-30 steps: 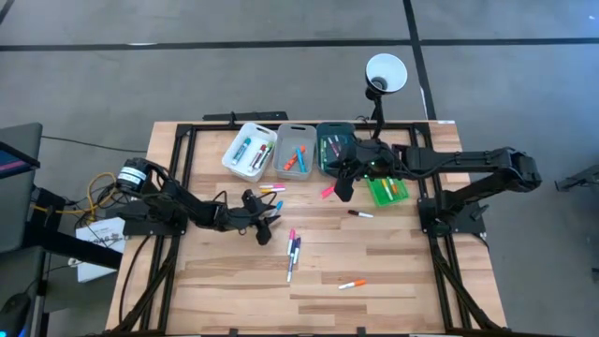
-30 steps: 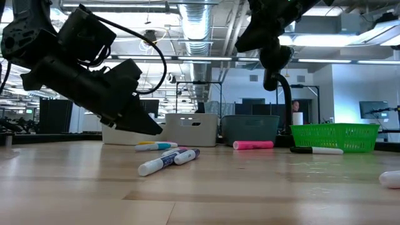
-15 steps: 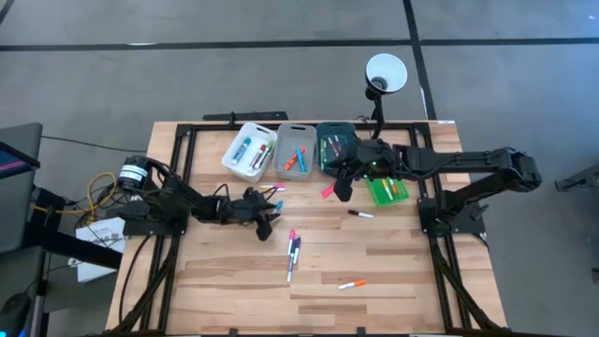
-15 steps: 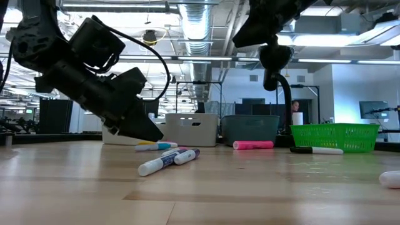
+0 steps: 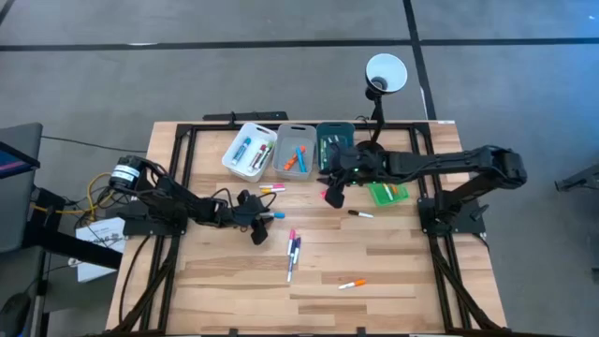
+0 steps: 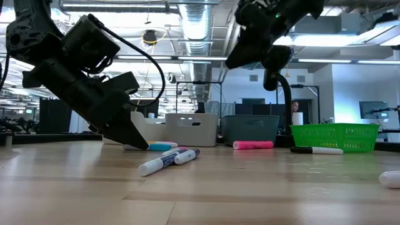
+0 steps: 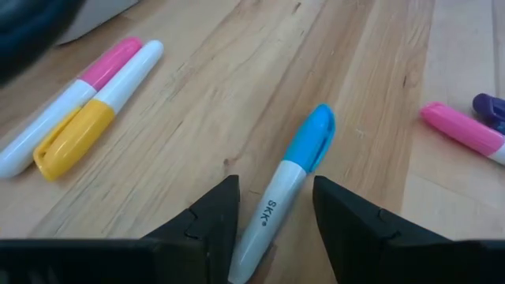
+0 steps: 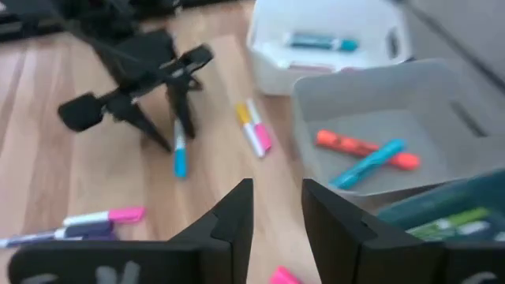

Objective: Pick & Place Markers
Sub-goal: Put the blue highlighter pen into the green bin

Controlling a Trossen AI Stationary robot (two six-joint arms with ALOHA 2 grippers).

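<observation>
My left gripper (image 5: 261,223) (image 7: 272,213) is open, its tips low over the table. Its fingers stand on either side of a white marker with a blue cap (image 7: 293,175) (image 5: 272,215), which lies flat on the wood; I see no touch. My right gripper (image 5: 332,190) (image 8: 278,213) hangs open and empty, high above the table (image 6: 236,57), over a pink marker (image 5: 327,195) that lies near the bins. More markers lie loose: a yellow and a pink one (image 5: 271,188), a cluster (image 5: 293,249), a dark one (image 5: 360,214) and an orange one (image 5: 352,284).
Along the far side stand a white bin (image 5: 236,155), a grey bin (image 5: 298,135) and a teal bin (image 5: 335,130), each with markers in it. A green bin (image 5: 388,193) sits to their right. A lamp (image 5: 385,73) stands behind them. Bare wood lies toward the near edge.
My left gripper has tipped its fingers downward and sunk until its tips stand at the table around the blue-capped marker. My right gripper has come down a little and moved toward the table's left, over the pink marker. Only the blue-capped marker has moved.
</observation>
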